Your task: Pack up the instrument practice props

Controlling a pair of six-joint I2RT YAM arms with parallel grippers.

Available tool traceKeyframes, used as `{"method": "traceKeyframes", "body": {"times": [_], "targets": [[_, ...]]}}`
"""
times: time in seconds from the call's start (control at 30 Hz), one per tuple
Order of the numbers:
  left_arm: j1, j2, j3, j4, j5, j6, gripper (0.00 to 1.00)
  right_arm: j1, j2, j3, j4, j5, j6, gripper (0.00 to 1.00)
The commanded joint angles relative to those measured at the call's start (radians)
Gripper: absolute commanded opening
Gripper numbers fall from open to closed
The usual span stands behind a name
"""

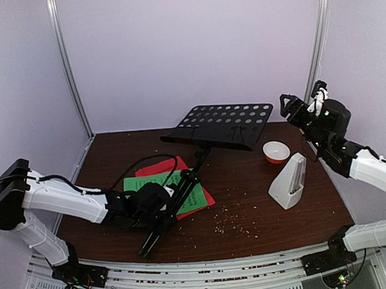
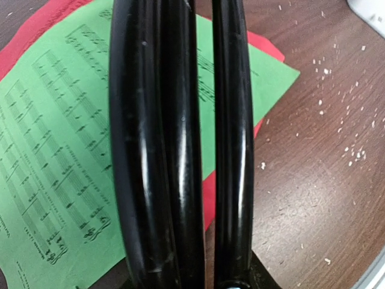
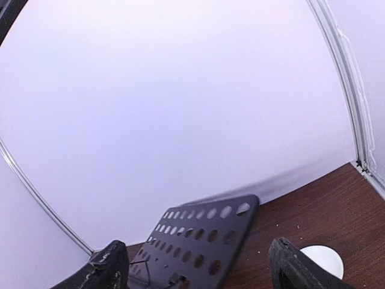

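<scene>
While right gripper [image 1: 289,105] is being held wide (empty), stiff, likely top-heavy music stand [image 1: 224,122] is being clamped at legs [image 2: 156,150] by left gripper [image 1: 158,201].

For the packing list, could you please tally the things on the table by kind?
stand: 1
sheets: 2 (green sheet, red sheet)
metronome: 1
bowl: 1
Total: 5
</scene>
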State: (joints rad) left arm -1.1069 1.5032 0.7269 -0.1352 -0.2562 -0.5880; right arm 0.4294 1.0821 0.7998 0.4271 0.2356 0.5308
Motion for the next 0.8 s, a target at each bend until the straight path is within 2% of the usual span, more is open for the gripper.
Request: {"method": "traceKeyframes", "body": {"times": [0.0, 0.23, 0.53, 0.77], "targets": [[-0.056, 0.028, 0.204, 0.256, -0.17, 0.115, 0.0, -0.009, -0.114, 0.02, -0.147, 0.061, -0.077, 0.83], [-0.076, 0.129, 0.327, 0.1, -0.255, 0.108, 0.0, -0.01, -0.208, -0.058, -0.173, 0.107, -0.074, 0.85], [-0.076, 0.151, 0.346, -0.01, -0.367, 0.066, 0.0, -0.013, -0.193, -0.094, -0.201, 0.113, -0.068, 0.85], [-0.076, 0.137, 0.308, 0.004, -0.385, 0.015, 0.0, -0.015, -0.198, -0.103, -0.211, 0.114, -0.063, 0.85]]}}
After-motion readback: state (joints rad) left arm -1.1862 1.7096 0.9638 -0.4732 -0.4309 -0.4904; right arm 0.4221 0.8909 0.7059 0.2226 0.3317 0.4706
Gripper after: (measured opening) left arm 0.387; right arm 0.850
